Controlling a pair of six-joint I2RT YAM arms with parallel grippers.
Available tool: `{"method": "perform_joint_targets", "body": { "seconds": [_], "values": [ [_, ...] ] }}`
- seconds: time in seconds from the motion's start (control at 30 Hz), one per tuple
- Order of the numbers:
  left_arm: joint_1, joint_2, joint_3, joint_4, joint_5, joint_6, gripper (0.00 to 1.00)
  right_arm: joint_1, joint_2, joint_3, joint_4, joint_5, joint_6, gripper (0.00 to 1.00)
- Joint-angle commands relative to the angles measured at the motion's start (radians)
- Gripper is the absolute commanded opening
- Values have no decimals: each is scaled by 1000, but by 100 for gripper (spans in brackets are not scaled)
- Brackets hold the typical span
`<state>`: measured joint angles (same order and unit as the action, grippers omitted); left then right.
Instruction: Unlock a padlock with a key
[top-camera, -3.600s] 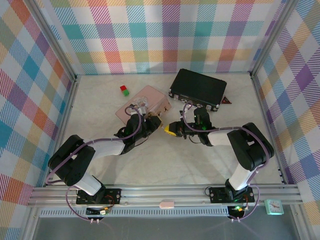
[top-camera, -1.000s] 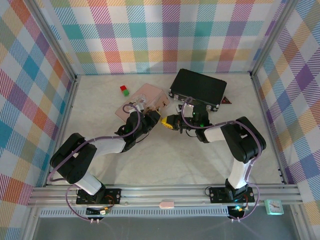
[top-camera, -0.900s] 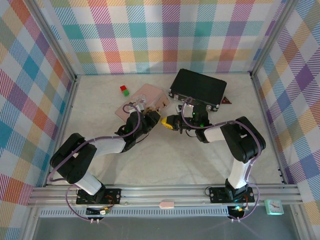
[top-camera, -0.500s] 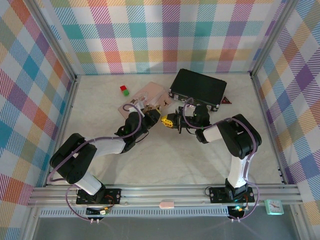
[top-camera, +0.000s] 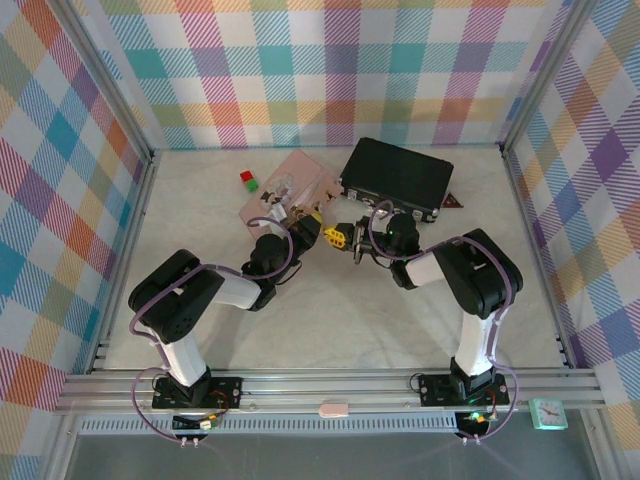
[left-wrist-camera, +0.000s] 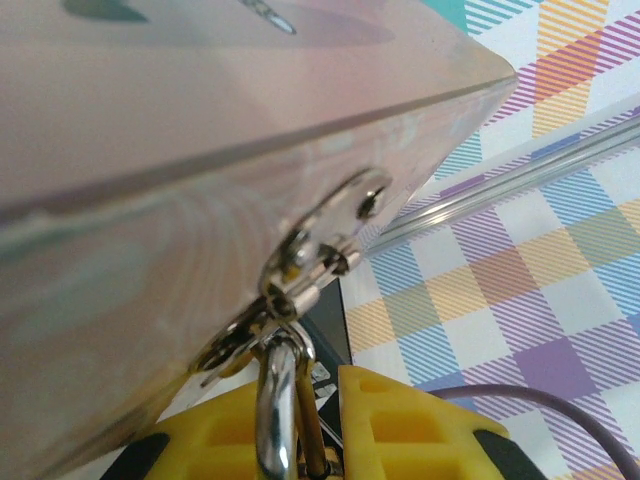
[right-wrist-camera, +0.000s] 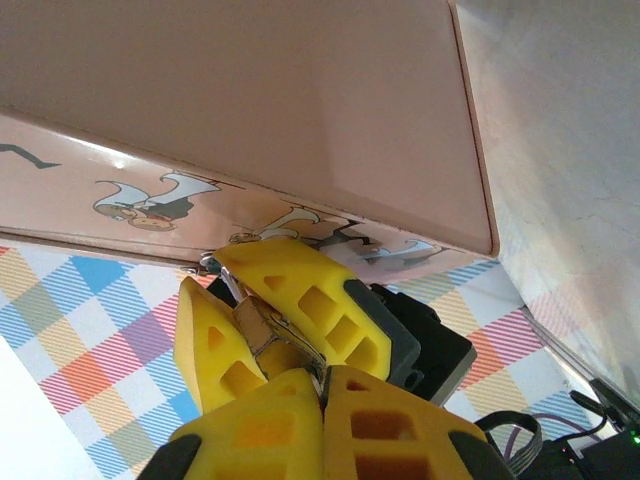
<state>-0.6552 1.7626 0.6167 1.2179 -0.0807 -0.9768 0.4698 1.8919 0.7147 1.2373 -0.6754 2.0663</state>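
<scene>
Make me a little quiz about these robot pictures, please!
1. Pick one: the padlock hangs from a latch on the A) pink box, B) black case, C) cubes.
2. True or false: the red and green cubes sit on top of the black case.
3. Fill in: the left fingers and right fingers are coloured ___.

Key: 1 A. 2 False. 3 Yellow.
</scene>
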Motion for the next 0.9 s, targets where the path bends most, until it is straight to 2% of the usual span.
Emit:
{"method": "perform_joint_targets", "body": {
  "seconds": [0.0,0.1,0.3,0.47,0.57,0.73,0.87],
  "values": [
    [-60,-16,-22,-71,136,40,0,8,12,101,170,135,158,0],
    [-61,-40,-6,-162,124,25,0,6,41,136,170,105,110,1],
    [-60,-138,47,-466,67,17,0,3,110,114,169,84,-39,5],
    [-60,-140,77,-534,53,-21,0,3,134,92,169,62,-188,7],
    [-61,-127,88,-548,43,-48,0,3,131,64,169,56,-249,16],
    [-60,-121,97,-569,13,-68,0,3,95,-33,156,88,-363,41],
    [-60,-132,104,-583,9,-67,0,3,90,-90,133,92,-425,50]
  ]
}}
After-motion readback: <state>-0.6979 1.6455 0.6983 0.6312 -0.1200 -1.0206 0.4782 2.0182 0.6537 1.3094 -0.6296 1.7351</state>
